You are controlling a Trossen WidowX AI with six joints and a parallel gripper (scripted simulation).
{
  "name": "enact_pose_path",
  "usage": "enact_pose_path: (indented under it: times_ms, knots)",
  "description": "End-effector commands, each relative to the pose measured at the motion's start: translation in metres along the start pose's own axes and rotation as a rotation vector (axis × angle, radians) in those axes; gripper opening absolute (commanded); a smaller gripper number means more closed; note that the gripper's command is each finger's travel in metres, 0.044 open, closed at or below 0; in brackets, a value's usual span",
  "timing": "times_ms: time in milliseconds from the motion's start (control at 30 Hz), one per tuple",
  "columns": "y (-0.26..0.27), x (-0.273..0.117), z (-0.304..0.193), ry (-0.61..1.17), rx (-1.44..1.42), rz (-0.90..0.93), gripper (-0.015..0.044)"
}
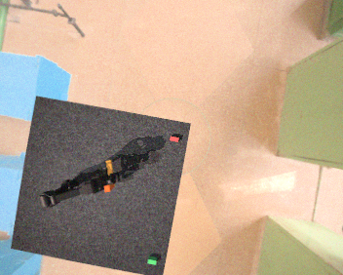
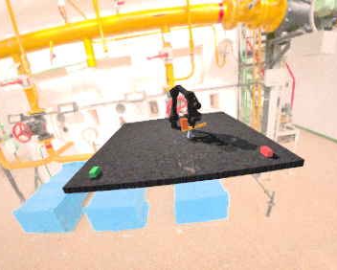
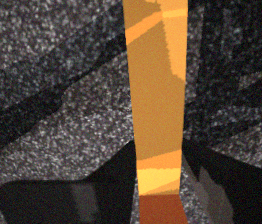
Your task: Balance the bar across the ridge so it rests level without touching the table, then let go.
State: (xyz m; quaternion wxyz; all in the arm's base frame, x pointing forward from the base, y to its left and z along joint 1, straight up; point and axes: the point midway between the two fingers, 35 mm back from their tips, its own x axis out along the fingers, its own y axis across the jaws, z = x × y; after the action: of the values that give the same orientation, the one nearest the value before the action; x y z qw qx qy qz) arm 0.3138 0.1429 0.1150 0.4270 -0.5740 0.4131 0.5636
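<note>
The bar (image 1: 110, 167) (image 2: 199, 126) (image 3: 157, 100) is a long yellow-orange strip with a darker orange block (image 1: 108, 188) (image 2: 184, 124) (image 3: 161, 210) at one end. My gripper (image 1: 109, 179) (image 2: 190, 127) (image 3: 156, 144) is shut on the bar near the block end, with a black finger on each side of it. The ridge (image 2: 190, 135) is a small pale blue-grey stand. It shows right under the bar in the exterior view; whether they touch I cannot tell. The bar looks roughly level there and is above the table. The ridge is hidden in the top view and the wrist view.
The dark table (image 1: 76, 234) (image 2: 132, 158) carries a red block (image 1: 174, 138) (image 2: 266, 151) near one corner and a green block (image 1: 152, 259) (image 2: 95, 171) near another. The arm (image 1: 71, 191) (image 2: 174, 106) reaches over from the far side in the exterior view and casts shadows.
</note>
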Motion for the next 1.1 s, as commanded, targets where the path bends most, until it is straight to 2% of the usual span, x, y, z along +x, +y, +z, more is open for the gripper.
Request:
enact_pose_path:
  times_ms: [0, 1067]
  knots:
    - [-0.0005, 0.0003, 0.0005, -0.004, 0.002, -0.002, 0.0000]
    - [-0.0004, 0.0029, 0.0004, -0.004, 0.002, -0.002, 0.0000]
